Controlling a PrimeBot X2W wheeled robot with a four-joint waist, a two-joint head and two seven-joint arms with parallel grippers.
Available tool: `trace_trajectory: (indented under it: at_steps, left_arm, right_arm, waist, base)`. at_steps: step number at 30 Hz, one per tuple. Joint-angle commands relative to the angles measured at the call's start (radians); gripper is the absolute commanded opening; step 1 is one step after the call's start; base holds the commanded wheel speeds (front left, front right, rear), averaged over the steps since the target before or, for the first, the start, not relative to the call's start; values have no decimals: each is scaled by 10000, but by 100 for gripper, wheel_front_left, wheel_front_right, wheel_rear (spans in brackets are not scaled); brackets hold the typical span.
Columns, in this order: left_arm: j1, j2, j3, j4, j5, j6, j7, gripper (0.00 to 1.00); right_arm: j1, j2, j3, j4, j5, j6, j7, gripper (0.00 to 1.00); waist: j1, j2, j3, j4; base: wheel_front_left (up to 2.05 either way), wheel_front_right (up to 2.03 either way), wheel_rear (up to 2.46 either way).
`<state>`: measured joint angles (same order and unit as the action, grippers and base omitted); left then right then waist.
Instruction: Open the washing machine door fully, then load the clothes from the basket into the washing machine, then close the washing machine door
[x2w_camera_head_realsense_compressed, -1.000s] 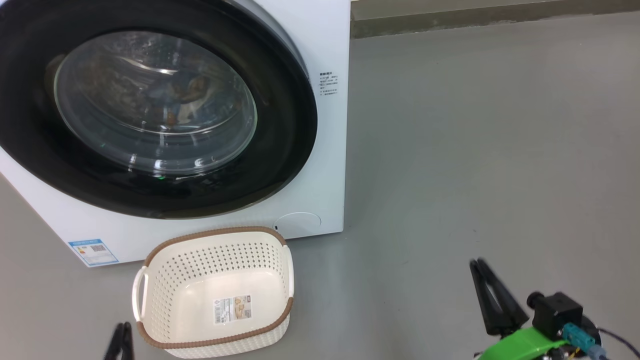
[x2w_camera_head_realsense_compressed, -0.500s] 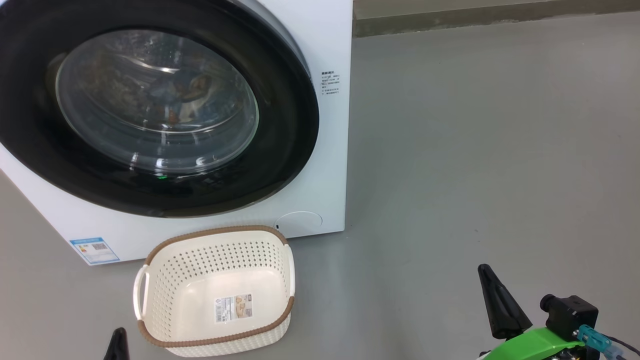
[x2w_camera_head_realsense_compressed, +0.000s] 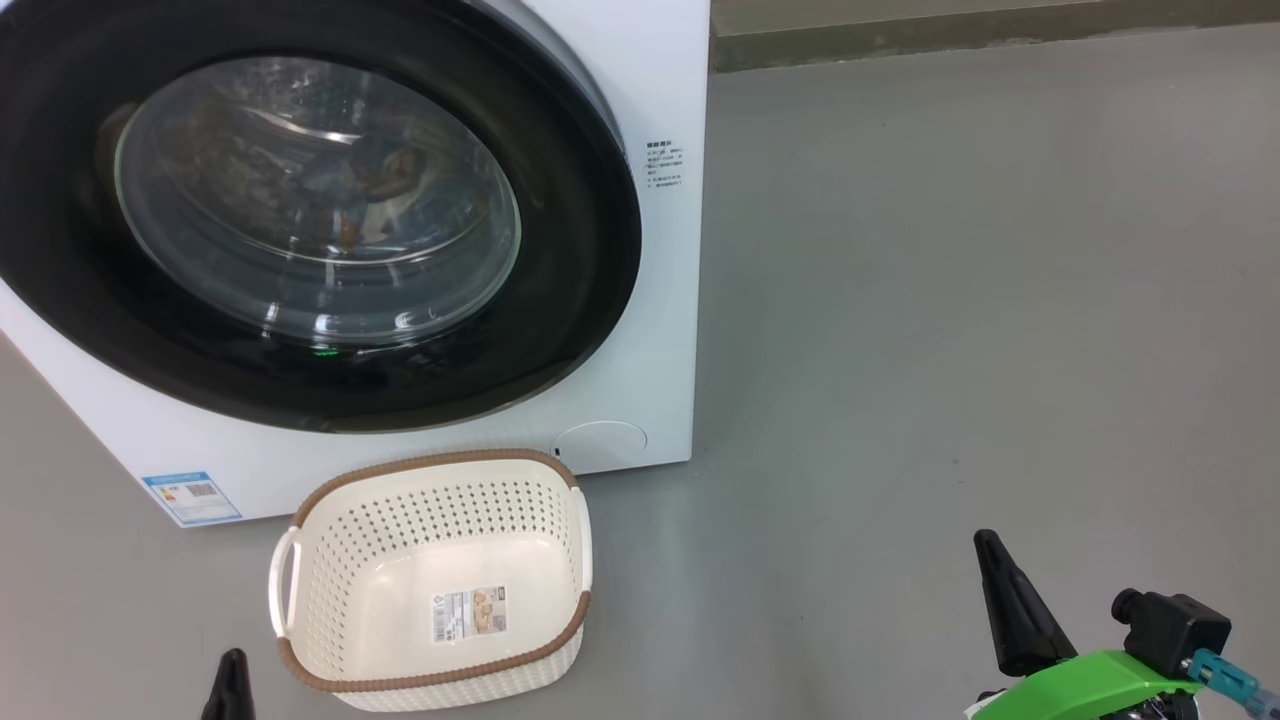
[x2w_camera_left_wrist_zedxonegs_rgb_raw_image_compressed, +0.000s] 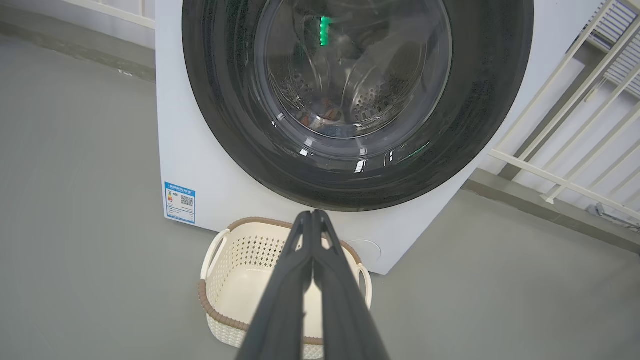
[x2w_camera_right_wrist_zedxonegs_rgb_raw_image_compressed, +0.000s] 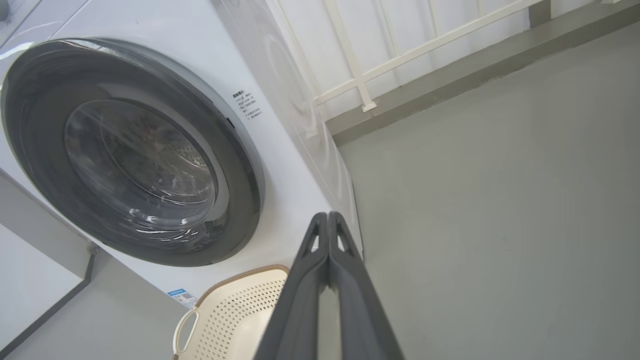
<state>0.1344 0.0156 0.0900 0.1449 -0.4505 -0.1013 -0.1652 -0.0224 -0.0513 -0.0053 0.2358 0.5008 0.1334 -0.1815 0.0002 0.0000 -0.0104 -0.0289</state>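
The washing machine (x2w_camera_head_realsense_compressed: 665, 340) stands at the left with its round black-rimmed washing machine door (x2w_camera_head_realsense_compressed: 575, 250) shut flush against the front. Blue and orange-brown clothes (x2w_camera_head_realsense_compressed: 365, 190) show dimly behind the glass, inside the drum. On the floor before it sits the cream basket (x2w_camera_head_realsense_compressed: 440, 462), with a label sticker lying on its bottom. My left gripper (x2w_camera_head_realsense_compressed: 232, 662) is shut, its tip just left of the basket; in the left wrist view it (x2w_camera_left_wrist_zedxonegs_rgb_raw_image_compressed: 313, 215) points over the basket (x2w_camera_left_wrist_zedxonegs_rgb_raw_image_compressed: 232, 252) at the door (x2w_camera_left_wrist_zedxonegs_rgb_raw_image_compressed: 480, 110). My right gripper (x2w_camera_head_realsense_compressed: 988, 545) is shut over bare floor, likewise shut in its own view (x2w_camera_right_wrist_zedxonegs_rgb_raw_image_compressed: 327, 216).
Grey floor (x2w_camera_head_realsense_compressed: 950, 300) stretches to the right of the machine. A low curb (x2w_camera_head_realsense_compressed: 950, 35) runs along the back, with a white railing (x2w_camera_right_wrist_zedxonegs_rgb_raw_image_compressed: 360, 65) above it. A blue sticker (x2w_camera_head_realsense_compressed: 192, 497) and a round cap (x2w_camera_head_realsense_compressed: 600, 445) mark the machine's lower front.
Both grippers have closed from slightly apart to shut. The right gripper has drawn back toward the lower right. The head camera has shifted slightly.
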Motion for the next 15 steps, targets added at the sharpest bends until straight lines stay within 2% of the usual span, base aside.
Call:
trace_trajectory:
  at_steps: [1, 15]
  left_arm:
    - [-415, 159, 85, -161, -419, -70, 90, 0]
    - [-695, 185, 106, 1, -1975, -101, 466, 0]
  right_arm:
    - [-390, -93, 7, -227, 375, -7, 64, 0]
    - [-450, -116, -94, -185, 1911, -9, 425, 0]
  waist:
    - [-1, 0, 2, 6]
    - [-1, 0, 21, 46]
  base:
    - [0, 0, 0]
    - [0, 0, 0]
